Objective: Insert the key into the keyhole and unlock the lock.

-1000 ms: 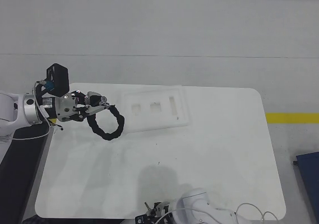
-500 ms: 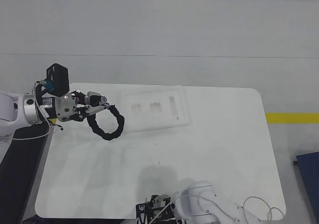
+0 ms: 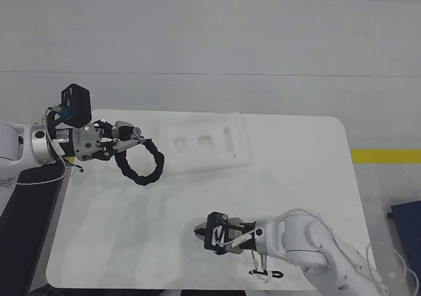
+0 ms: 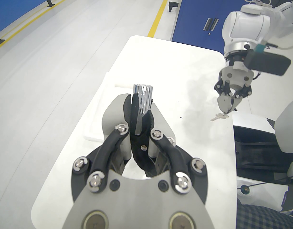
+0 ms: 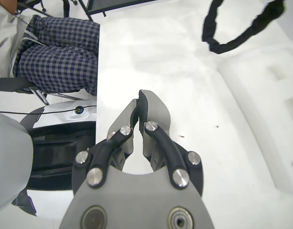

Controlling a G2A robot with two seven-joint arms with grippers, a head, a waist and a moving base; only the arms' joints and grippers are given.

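Observation:
My left gripper point(image 3: 135, 138) hovers over the table's far left part, shut on the lock. The lock's chrome cylinder point(image 4: 143, 98) sticks out between the pads, its end pointing up. Its black cable loop point(image 3: 145, 174) hangs below the fingers and also appears as a black loop point(image 5: 244, 32) in the right wrist view. My right gripper point(image 3: 198, 235) is over the table's near middle, well apart from the lock. In the left wrist view this right gripper point(image 4: 225, 111) is shut on a small silver key point(image 4: 218, 117), held well above the tabletop.
A white foam tray point(image 3: 206, 144) with several shallow recesses lies at the back of the white table point(image 3: 306, 192), just beside the hanging cable loop. Blue cabinets point(image 4: 199, 13) stand beyond the table's far end.
The right arm has swung up from the table's near edge onto the table, bringing its gripper fully into the top view. The left arm and lock have not moved.

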